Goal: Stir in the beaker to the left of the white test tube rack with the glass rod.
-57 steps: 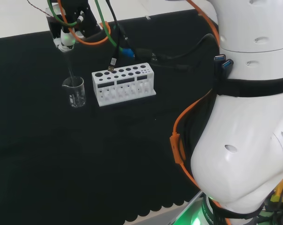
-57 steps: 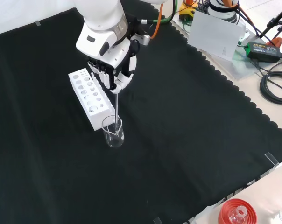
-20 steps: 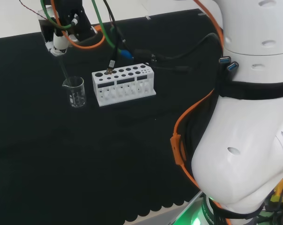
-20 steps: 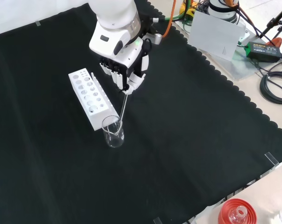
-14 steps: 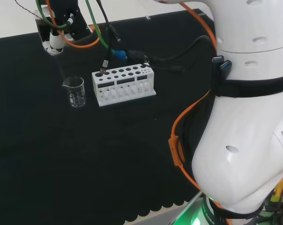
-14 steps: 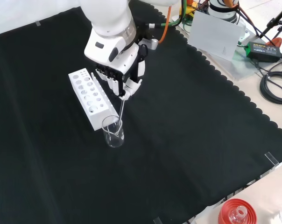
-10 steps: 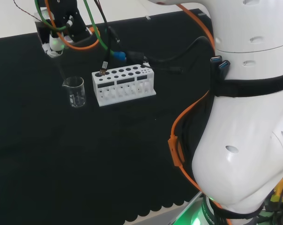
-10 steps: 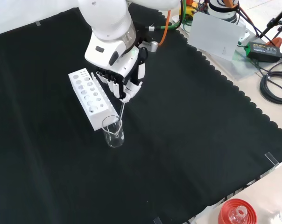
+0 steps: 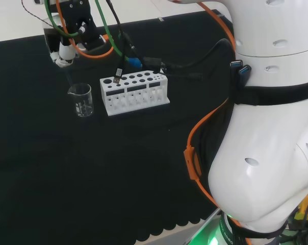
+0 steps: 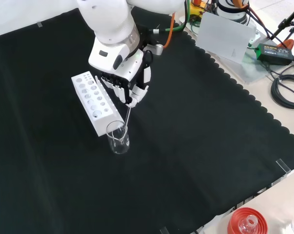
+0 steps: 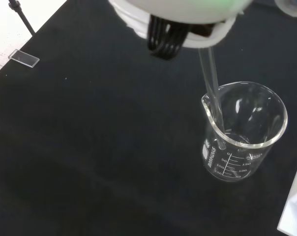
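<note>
Glass rod [image 11: 211, 83] slants down from the hand [image 10: 132, 87], whose fingers pinch it, into the beaker [image 10: 118, 137] beside the white test tube rack [image 10: 92, 101].

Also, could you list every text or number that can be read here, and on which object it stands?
beaker: white scale with numbers on its wall, too small to read surely.
white test tube rack: no print seen.
glass rod: none.
</note>
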You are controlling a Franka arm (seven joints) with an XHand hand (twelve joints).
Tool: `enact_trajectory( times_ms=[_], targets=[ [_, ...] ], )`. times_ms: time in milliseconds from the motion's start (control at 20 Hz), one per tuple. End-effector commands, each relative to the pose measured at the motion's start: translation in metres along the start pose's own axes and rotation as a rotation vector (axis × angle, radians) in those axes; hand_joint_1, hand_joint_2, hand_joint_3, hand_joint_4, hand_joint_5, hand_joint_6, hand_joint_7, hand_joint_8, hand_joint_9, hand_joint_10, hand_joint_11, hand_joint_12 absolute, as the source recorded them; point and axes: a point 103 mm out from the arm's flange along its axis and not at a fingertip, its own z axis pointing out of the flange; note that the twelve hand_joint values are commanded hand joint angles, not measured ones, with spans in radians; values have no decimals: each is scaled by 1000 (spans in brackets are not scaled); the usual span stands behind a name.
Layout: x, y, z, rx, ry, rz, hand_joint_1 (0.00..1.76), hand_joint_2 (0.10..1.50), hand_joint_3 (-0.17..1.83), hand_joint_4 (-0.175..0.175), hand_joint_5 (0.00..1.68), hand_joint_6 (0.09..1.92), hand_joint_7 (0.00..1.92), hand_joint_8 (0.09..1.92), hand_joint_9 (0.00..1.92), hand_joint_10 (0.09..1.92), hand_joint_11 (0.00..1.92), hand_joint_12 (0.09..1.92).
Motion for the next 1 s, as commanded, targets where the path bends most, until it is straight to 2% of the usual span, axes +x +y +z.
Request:
enact_trajectory(
  times_ms=[50,300,450,650,1000],
  targets=[
    [-13,6,-4,-2,13,14,1329,703,565,-175,1202,521,1387,661,1765,298,1558,646],
    [-40,11,-5,2,8,16,1328,703,565,-175,1201,522,1386,662,1765,298,1558,646],
    [-41,8,-5,-1,-15,22,1328,704,564,-175,1201,523,1386,663,1765,298,1558,647],
    [-49,5,-5,-1,-12,22,1328,704,564,-175,1200,524,1385,664,1764,298,1558,647],
    [-54,1,-4,17,-19,63,1328,705,563,-175,1199,525,1385,665,1763,299,1558,647]
  ],
)
